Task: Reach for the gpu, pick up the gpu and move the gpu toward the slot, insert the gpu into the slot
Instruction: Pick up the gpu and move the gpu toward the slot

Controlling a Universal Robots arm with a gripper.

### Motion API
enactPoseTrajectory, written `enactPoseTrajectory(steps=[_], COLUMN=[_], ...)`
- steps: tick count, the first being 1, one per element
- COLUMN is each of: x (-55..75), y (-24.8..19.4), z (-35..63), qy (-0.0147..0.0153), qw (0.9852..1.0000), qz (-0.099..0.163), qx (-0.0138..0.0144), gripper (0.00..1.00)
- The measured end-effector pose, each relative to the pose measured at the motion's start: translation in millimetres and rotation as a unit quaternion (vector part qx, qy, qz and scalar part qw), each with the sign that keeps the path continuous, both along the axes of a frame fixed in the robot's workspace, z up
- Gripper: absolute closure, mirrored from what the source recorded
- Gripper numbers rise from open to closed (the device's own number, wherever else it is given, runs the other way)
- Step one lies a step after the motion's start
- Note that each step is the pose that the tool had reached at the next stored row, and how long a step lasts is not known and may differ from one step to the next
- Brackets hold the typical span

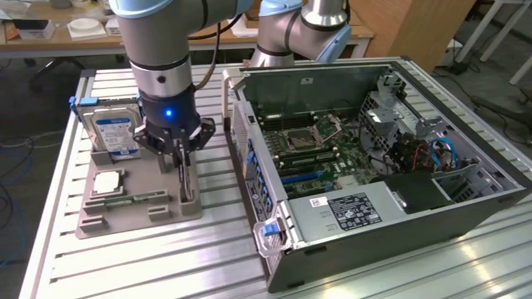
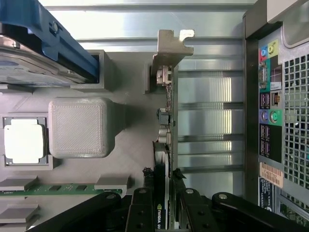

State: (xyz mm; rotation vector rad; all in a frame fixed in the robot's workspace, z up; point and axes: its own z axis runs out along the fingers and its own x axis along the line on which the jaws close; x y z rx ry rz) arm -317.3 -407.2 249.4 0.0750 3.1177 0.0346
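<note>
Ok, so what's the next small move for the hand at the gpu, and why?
Probably a slow, straight lift. The hand looks closed on the gpu, which stands on edge in the grey holder, its bracket end seated in a slot there; pulling sideways could jam it.

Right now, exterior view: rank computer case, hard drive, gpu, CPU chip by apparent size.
1. computer case
2. hard drive
3. CPU chip
gpu: seen edge-on, a thin upright sliver, so unsure against the chip.
</note>
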Motion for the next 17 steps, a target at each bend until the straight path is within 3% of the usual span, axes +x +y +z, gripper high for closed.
enactPoseTrajectory(steps=[17], x=[0.0], y=[0.0], z=[27.2], qy=[0.0000], qw=[1.0000], qz=[0.000], qx=[0.0000], gripper=[0.75])
